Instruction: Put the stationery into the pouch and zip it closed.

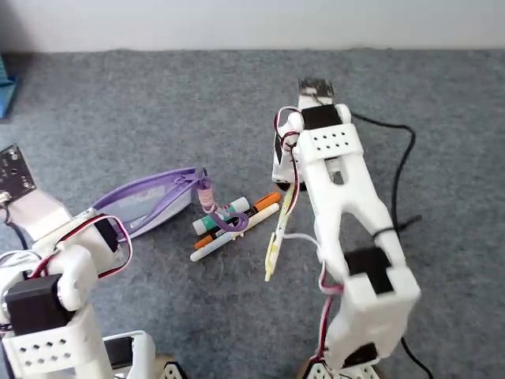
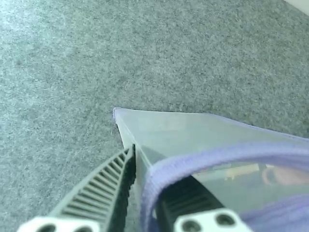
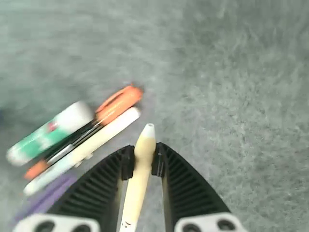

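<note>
The left gripper (image 2: pixel 133 162) is clamped on the rim of the purple-edged pouch (image 2: pixel 193 133), which lies left of the marker pile (image 1: pixel 235 221). The right gripper (image 3: pixel 142 159) pinches a cream pen (image 3: pixel 137 183) just beside the pile. Bare grey carpet (image 1: pixel 394 103) stretches beyond.

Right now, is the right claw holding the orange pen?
No, the right gripper is shut on a cream pen, while the orange pen lies loose on the carpet.

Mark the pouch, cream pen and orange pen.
pouch (image 1: pixel 146 203), high view, clear side panel.
cream pen (image 3: pixel 143 145), right wrist view, barrel near tip.
orange pen (image 3: pixel 118 102), right wrist view, orange end.
</note>
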You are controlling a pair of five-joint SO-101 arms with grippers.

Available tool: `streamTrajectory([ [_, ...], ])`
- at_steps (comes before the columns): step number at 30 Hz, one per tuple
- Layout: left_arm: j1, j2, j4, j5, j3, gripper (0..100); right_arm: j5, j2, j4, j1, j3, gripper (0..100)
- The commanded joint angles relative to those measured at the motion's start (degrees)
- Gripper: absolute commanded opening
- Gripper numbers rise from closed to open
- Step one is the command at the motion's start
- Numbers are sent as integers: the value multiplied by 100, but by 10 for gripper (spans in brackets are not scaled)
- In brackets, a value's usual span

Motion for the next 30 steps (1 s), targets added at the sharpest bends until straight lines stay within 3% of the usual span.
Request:
streamTrajectory([
  [1,-18,185,-97,70,13,12,220,-1385,286,-409,-193,8],
  [9,-9,185,-352,70,180,12,316,-3424,66,-1692,-211,8],
  [15,-9,185,-352,70,198,12,1459,-4637,-1622,-2879,-387,8],
  [25,0,185,-378,70,189,12,3015,-4268,-4057,-3829,-378,8],
  [30,0,185,-387,70,171,12,3042,-3644,-4549,-3899,-378,8],
])
